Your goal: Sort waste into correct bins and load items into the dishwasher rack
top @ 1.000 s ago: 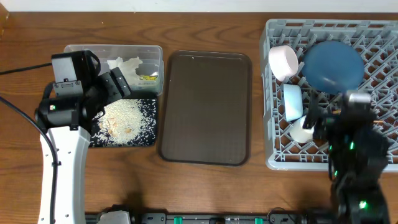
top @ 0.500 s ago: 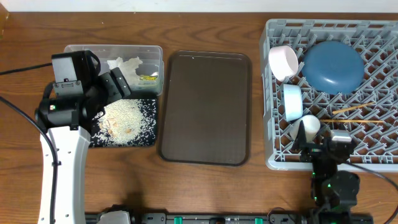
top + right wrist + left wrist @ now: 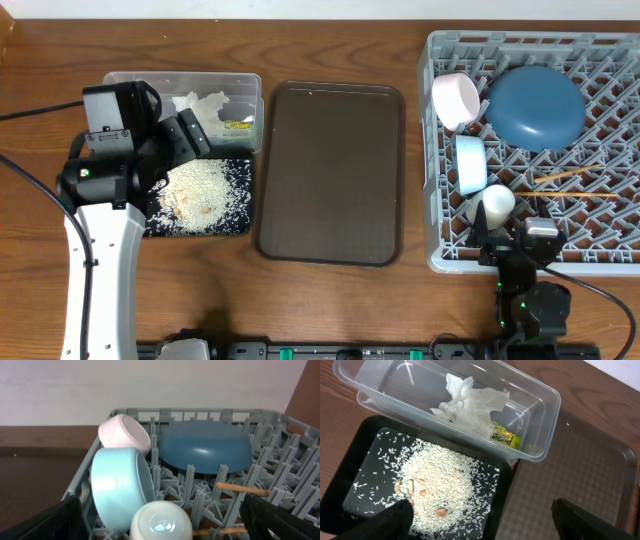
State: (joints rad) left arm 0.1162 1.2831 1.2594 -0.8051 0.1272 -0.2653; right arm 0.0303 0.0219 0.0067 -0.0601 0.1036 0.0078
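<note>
The grey dishwasher rack (image 3: 440, 60) holds the dark-blue plate (image 3: 535, 105), light-blue bowl (image 3: 470, 163), pale-pink bowl (image 3: 455, 98), white cup (image 3: 497, 203) and chopsticks (image 3: 560, 177). My right gripper (image 3: 512, 238) is open and empty at the rack's front edge, with the cup (image 3: 160, 522) between its fingers' line of sight. The clear tub (image 3: 120, 80) holds the tissue (image 3: 200, 103) and yellow wrapper (image 3: 238, 124). The black tray (image 3: 235, 222) holds the rice (image 3: 200, 190). My left gripper (image 3: 482, 520) is open and empty above the tray.
A brown serving tray (image 3: 330, 170) lies empty between the bins and the rack. A few brown bits lie among the rice (image 3: 440, 480). Bare wooden table runs along the front.
My right arm has drawn back from over the rack to its front edge, uncovering the chopsticks lying in the rack. The left arm has not moved.
</note>
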